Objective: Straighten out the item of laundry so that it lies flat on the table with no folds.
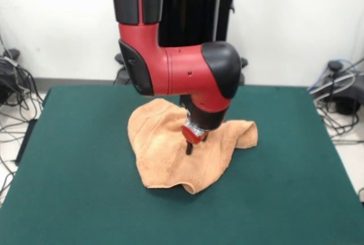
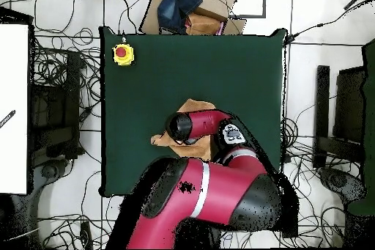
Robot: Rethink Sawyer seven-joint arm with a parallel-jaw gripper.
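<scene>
So we've got the green felt table point(image 1: 74, 199) filling most of the front view, and the red and black Sawyer arm point(image 1: 182, 71) comes down over its middle, a bit toward the far edge where the pedestal stands. From overhead the arm point(image 2: 212, 196) sweeps in from the robot-side edge and covers a good chunk of the tabletop point(image 2: 146, 78).

The peach-orange terry towel point(image 1: 165, 154) sits around the table's center, well away from all four corners. It's definitely not flat: we see it bunched up, with a rounded hump on the left side in the front view, a rolled flap sticking out toward the right edge, and a curled fold at the near tip. Overhead, only slivers of the towel point(image 2: 192, 105) peek out from under the arm.

The gripper point(image 1: 190, 148) points straight down and touches the towel near its middle. We see two dark fingertips below the red wrist piece, and they're spread open.

There's a yellow box with a red button point(image 2: 123, 54) near one far corner in the overhead view.
</scene>
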